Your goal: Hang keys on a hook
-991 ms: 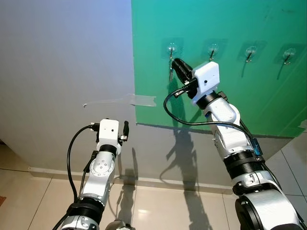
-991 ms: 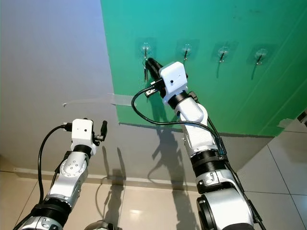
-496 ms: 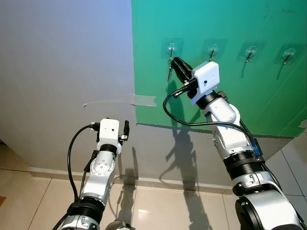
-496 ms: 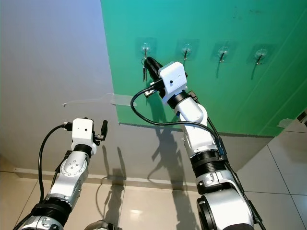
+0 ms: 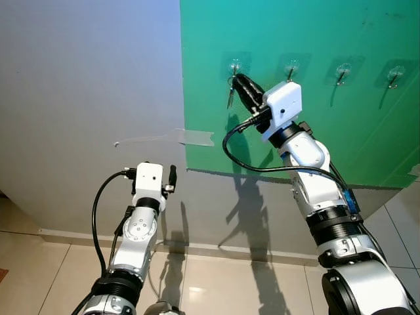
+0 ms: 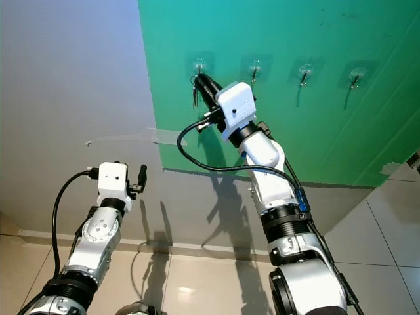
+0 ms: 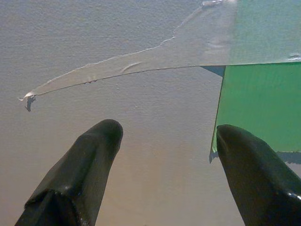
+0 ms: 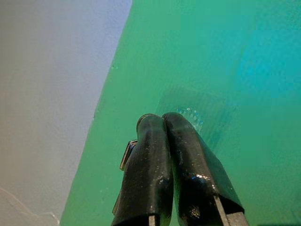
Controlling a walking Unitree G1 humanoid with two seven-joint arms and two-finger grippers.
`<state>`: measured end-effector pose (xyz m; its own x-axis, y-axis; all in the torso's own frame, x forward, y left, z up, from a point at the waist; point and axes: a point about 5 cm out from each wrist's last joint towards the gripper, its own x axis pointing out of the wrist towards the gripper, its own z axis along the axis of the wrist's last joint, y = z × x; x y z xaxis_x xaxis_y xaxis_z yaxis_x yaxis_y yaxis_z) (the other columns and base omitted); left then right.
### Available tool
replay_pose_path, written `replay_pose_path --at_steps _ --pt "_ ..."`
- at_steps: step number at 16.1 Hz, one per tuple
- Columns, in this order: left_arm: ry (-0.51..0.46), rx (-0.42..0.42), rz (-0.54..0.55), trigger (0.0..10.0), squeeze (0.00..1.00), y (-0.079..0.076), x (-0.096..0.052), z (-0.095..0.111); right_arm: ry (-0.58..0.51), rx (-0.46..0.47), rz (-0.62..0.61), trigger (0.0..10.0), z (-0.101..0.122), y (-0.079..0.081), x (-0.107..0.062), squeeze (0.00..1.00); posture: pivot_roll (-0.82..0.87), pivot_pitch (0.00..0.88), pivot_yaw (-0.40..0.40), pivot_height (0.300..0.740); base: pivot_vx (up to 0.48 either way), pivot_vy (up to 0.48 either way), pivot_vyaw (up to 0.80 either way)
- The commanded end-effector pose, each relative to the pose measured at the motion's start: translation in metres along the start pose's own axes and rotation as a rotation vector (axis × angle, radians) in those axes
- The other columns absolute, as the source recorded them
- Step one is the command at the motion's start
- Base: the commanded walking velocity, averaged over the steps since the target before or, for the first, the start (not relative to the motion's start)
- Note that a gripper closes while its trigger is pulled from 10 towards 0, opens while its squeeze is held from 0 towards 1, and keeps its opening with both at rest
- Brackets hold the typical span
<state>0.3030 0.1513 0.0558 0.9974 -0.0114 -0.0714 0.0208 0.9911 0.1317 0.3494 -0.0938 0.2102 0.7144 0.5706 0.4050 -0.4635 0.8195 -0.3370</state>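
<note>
A grey wall [image 5: 85,79] stands before the robot, with a large green sheet [image 5: 315,131] covering its upper right part. A strip of clear tape [image 5: 164,138] runs from the sheet's left edge across the grey paint. Below the wall lies a floor of pale tiles [image 5: 216,282].

Along the top of the green sheet sit four clear stick-on hooks in a row: the leftmost hook [image 5: 234,65] near the sheet's left edge, then a second hook [image 5: 291,67], a third hook [image 5: 342,70] and a fourth hook [image 5: 395,73] toward the right edge.

The right gripper [image 5: 240,83] is raised to the leftmost hook, its jaws pressed together on the keys [image 5: 230,95], which hang down just beside the fingertips and just under that hook. Whether the key ring touches the hook cannot be told. In the right wrist view a metal piece of the keys [image 8: 126,155] juts from beside the closed fingers [image 8: 160,155].

The left gripper [image 5: 172,177] is held low, near the grey wall under the tape, its jaws spread wide with nothing between them.
</note>
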Motion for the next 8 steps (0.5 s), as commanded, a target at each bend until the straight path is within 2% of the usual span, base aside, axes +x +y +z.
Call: replay_pose_path --at_steps 1,3,6,8 --pt "-0.003 0.006 -0.004 10.0 0.0 0.0 -0.002 0.0 -0.018 -0.018 0.005 0.0 0.004 -0.002 -0.001 0.0 -0.01 0.0 -0.025 0.74 0.0 0.0 0.0" --pt "-0.002 0.007 -0.007 10.0 0.0 -0.001 -0.002 0.0 0.017 -0.009 -0.015 0.0 -0.002 -0.004 -0.001 0.0 -0.02 0.0 -0.022 0.74 0.0 0.0 0.0" --pt "-0.001 0.007 -0.011 10.0 0.0 -0.001 -0.002 0.0 0.114 0.037 -0.036 0.0 -0.024 -0.002 -0.002 0.0 -0.02 0.0 -0.017 0.74 0.0 0.0 0.0" --pt "0.001 0.007 -0.013 10.0 0.0 -0.001 -0.001 0.0 0.205 0.114 -0.075 0.0 -0.043 -0.002 -0.006 0.0 -0.01 0.0 -0.016 0.74 0.0 0.0 0.0"
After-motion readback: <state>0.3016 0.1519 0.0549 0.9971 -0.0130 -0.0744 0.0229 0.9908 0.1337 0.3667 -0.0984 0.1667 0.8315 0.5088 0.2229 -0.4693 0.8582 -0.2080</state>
